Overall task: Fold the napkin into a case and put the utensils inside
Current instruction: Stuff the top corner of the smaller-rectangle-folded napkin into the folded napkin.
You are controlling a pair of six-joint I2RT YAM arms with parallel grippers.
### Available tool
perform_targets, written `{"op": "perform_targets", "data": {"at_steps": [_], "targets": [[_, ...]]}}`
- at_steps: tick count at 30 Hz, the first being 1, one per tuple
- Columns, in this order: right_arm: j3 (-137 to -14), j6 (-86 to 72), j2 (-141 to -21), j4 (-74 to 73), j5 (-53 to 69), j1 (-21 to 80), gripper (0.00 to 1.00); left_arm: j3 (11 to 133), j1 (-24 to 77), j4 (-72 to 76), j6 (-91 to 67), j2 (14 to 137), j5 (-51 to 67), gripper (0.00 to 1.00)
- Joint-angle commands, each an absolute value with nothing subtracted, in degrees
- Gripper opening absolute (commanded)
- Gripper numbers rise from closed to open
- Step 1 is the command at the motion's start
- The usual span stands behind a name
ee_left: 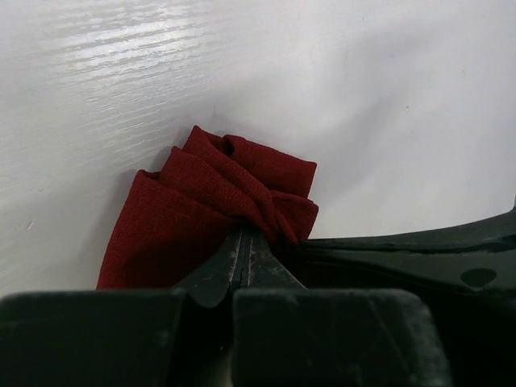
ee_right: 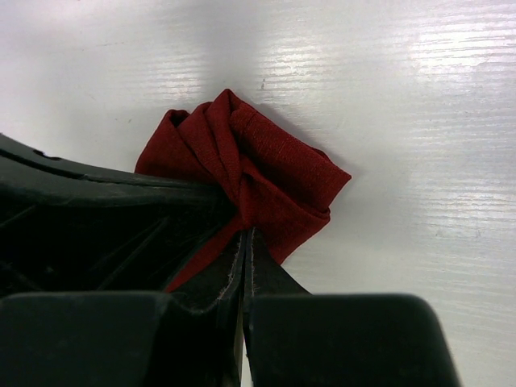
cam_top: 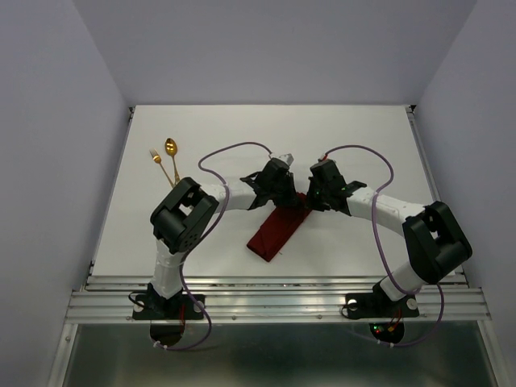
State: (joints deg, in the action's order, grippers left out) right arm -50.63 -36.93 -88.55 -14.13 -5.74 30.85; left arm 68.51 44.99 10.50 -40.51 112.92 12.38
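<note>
Nearest, on the metal rail (cam_top: 274,300) along the worktop's (cam_top: 363,137) front edge, stand the left arm's base (cam_top: 165,305) and the right arm's base (cam_top: 379,305). Beyond them the napkin (cam_top: 276,234) lies as a narrow dark red folded strip, running diagonally from near-left to far-right around the worktop's middle, well apart from every edge. At its far end the two grippers meet, almost touching. The left gripper (ee_left: 244,251) has its fingers pressed together on bunched folds of the cloth, and the right gripper (ee_right: 247,240) pinches the same crumpled end from the other side — the cloth puckers into pleats there. Farther off, near the worktop's left edge and well apart from the napkin, the gold fork (cam_top: 159,164) and spoon (cam_top: 171,153) lie side by side. Pale walls (cam_top: 266,48) close in the left, right and far sides.
</note>
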Motion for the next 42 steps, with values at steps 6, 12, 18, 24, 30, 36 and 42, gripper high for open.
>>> {"op": "perform_targets", "data": {"at_steps": [6, 12, 18, 24, 30, 36, 42], "targets": [[-53.52, -37.27, -87.89, -13.18, -5.36, 31.38, 0.01, 72.42, 46.93, 12.48, -39.72, 117.24, 16.44, 0.00], [-54.23, -36.74, -86.05, -14.06, -4.92, 31.38, 0.01, 71.64, 46.93, 13.09, -41.30, 119.71, 14.68, 0.00], [-53.70, -36.74, -86.74, -14.15, -5.27, 31.38, 0.01, 70.32, 46.85, 13.80, -42.19, 117.08, 13.71, 0.00], [-53.35, -36.83, -87.54, -14.06, -6.15, 31.38, 0.01, 68.91, 46.85, 11.08, -40.79, 109.62, 14.85, 0.00], [-53.53, -36.56, -87.63, -14.15, -6.59, 31.38, 0.01, 68.21, 46.93, 7.30, -38.15, 106.35, 16.08, 0.00], [-53.70, -36.83, -87.80, -13.97, -6.15, 31.38, 0.01, 67.76, 46.93, 7.56, -37.71, 107.83, 17.57, 0.00], [-54.14, -36.83, -87.80, -14.06, -6.07, 31.38, 0.01, 68.64, 46.85, 8.35, -37.44, 110.91, 19.24, 0.00]]}}
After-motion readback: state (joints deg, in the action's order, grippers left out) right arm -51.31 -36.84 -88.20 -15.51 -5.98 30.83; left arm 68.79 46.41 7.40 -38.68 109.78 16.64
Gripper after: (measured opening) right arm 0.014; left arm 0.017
